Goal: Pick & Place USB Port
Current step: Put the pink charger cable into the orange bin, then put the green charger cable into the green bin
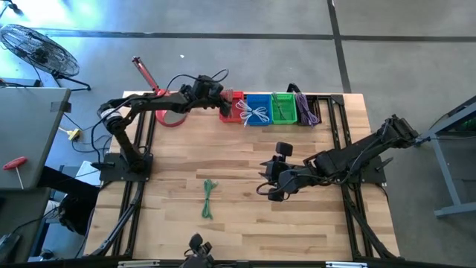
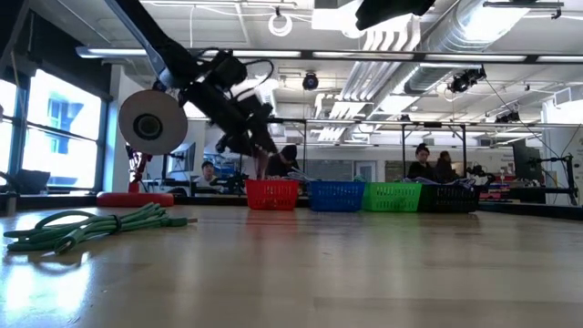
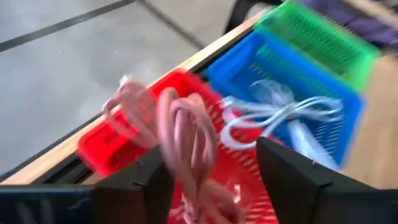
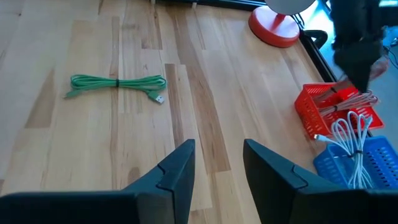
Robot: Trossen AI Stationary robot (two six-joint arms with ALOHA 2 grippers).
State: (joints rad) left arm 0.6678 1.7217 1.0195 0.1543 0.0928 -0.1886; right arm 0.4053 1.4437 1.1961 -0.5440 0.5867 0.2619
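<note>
Left gripper [image 1: 223, 95] over red basket [image 1: 236, 112], fingers spread, pink cable [image 3: 186, 143] loose between them, right gripper [image 1: 269, 186] parted, well apart from basket.

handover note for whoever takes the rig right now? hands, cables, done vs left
Left hand: over the red basket at the table's far edge, fingers apart, pink cable between them dropping into the basket.
Right hand: open, empty, hovering over the middle of the table.
Cables: white cable in the blue basket; green cable coiled loose on the table, towards the near-left.
Green basket sits beside the blue one; its contents cannot be made out.
Done: white cable placed, pink about in.
Left: pick up the green cable, probably for the green basket.
</note>
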